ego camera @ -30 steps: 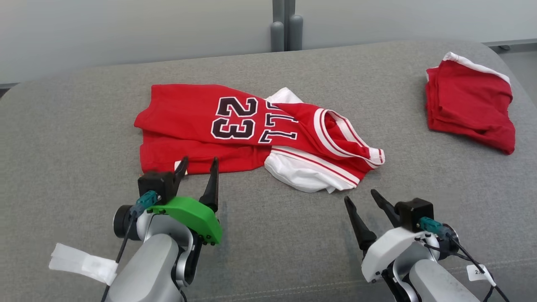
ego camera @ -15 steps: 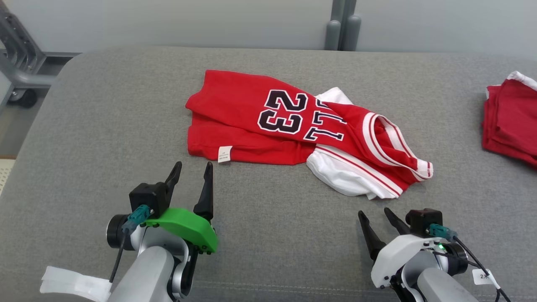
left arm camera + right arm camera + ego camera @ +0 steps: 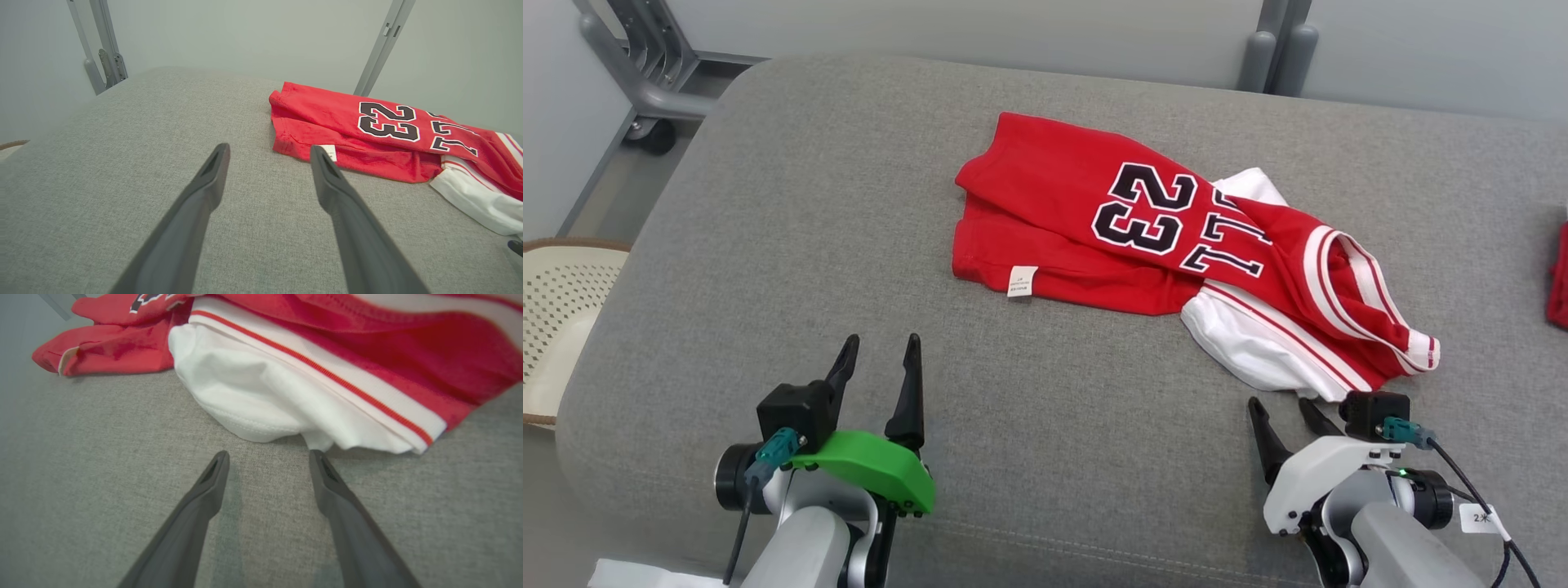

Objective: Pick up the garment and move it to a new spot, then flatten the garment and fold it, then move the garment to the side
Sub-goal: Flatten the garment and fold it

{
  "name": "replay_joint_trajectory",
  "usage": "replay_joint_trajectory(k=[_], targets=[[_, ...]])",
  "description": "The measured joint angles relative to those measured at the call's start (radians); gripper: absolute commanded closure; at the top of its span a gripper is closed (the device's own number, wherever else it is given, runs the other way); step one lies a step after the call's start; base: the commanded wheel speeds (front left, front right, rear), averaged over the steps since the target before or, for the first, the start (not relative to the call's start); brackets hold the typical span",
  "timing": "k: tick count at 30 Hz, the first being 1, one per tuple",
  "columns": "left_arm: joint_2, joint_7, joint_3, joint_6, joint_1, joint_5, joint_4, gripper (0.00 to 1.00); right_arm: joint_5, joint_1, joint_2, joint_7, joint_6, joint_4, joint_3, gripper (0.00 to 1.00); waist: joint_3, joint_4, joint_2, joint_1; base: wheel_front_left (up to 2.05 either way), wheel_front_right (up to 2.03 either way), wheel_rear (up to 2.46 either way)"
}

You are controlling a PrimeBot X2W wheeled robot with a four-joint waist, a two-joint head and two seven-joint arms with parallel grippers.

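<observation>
both left gripper (image 3: pixel 882 339) and right gripper (image 3: pixel 1277 402) gape empty; head view adds a basket (image 3: pixel 564 310).

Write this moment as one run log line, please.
stage: before pickup | jersey: crumpled on grey cushion | left gripper: jaws open, empty | right gripper: jaws open, near white hem

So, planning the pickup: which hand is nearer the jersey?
Right. Right hand sits by the jersey, at its white part; left hand is farther back from the red hem.
</observation>
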Motion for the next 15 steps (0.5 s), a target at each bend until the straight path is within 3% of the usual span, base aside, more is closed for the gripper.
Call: replay_joint_trajectory(k=[10,11,12,13,15], targets=[[0.000,0.000,0.036,0.000,0.025,0.023,-0.033,0.00,0.011,-0.068,0.006,-0.008,0.000,0.059,-0.013,0.03,0.022,0.009,0.0000,0.0000,0.00,0.00,0.00],[0.000,0.000,0.038,0.000,0.027,0.023,-0.035,0.00,0.011,-0.074,0.006,-0.009,0.000,0.063,-0.013,0.15,0.023,0.009,0.0000,0.0000,0.00,0.00,0.00],[0.000,0.000,0.040,0.000,0.029,0.024,-0.037,0.00,0.011,-0.079,0.007,-0.009,0.000,0.068,-0.013,0.53,0.024,0.009,0.0000,0.0000,0.00,0.00,0.00],[0.000,0.000,0.043,0.000,0.030,0.024,-0.038,0.00,0.010,-0.085,0.007,-0.011,0.000,0.072,-0.014,0.64,0.025,0.009,0.0000,0.0000,0.00,0.00,0.00],[0.000,0.000,0.047,0.000,0.034,0.031,-0.042,0.00,0.010,-0.095,0.007,-0.015,0.000,0.078,-0.015,0.96,0.027,0.008,0.0000,0.0000,0.00,0.00,0.00]])
